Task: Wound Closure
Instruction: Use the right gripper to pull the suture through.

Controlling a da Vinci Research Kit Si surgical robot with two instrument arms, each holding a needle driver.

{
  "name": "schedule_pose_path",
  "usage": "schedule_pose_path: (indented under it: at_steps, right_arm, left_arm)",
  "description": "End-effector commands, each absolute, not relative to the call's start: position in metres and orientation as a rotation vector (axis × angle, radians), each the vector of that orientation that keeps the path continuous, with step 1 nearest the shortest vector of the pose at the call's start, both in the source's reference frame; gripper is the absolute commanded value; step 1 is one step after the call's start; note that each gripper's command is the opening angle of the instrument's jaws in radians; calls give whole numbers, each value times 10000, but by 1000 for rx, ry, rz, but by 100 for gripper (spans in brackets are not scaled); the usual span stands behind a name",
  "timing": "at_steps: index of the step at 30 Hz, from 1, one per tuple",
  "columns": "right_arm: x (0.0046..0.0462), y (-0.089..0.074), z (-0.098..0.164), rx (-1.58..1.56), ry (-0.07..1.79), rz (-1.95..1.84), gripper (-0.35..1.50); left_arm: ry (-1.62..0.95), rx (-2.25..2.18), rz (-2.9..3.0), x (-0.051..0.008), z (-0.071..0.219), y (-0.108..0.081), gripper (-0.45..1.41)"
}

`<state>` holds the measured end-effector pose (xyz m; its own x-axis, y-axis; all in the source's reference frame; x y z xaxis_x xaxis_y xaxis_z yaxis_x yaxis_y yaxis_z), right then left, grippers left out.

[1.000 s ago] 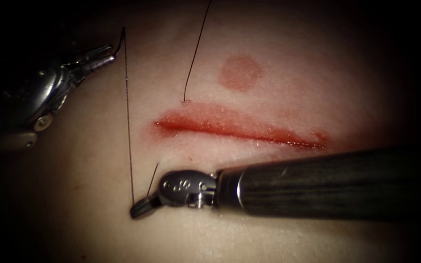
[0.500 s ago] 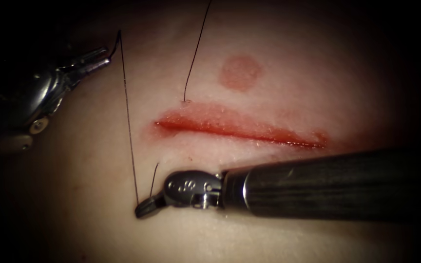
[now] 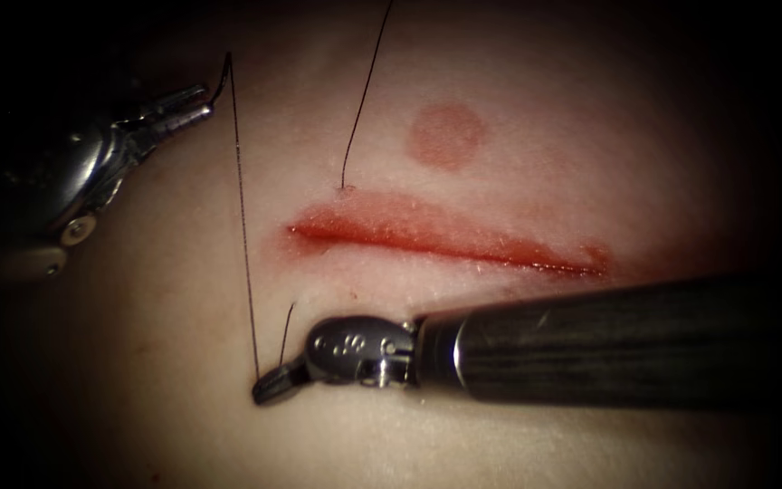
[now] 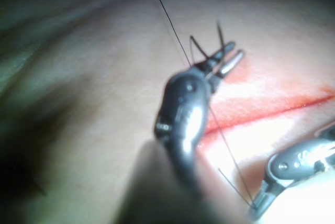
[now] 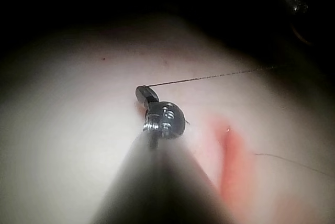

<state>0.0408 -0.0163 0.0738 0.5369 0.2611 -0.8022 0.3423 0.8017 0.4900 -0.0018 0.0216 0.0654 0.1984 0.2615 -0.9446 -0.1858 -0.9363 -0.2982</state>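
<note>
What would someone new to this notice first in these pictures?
The red cut running across the pale tissue, with a round reddish mark above it. Next, the taut thread stretched between the left tool at upper left and the right tool below the cut's left end, the right one shut on it and the left one on the needle. Another strand leaves the tissue just above the cut's left end.

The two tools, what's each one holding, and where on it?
Right tool: shut on the thread, at its lower end. Left tool: grips the needle; the exact spot along its curve can't be told.
</note>
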Motion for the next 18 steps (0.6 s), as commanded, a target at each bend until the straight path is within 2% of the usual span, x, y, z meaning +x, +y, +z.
schedule_pose_path:
  at_steps: [1,18]
  right_arm:
    - [413,-168,743,671,1024,-52,-35]
    - [413,-168,743,671,1024,-52,-35]
  left_arm:
    - [-73,-2135,1789,-23,661,215,-35]
    - [-86,-2139,1797,-24,664,214,-35]
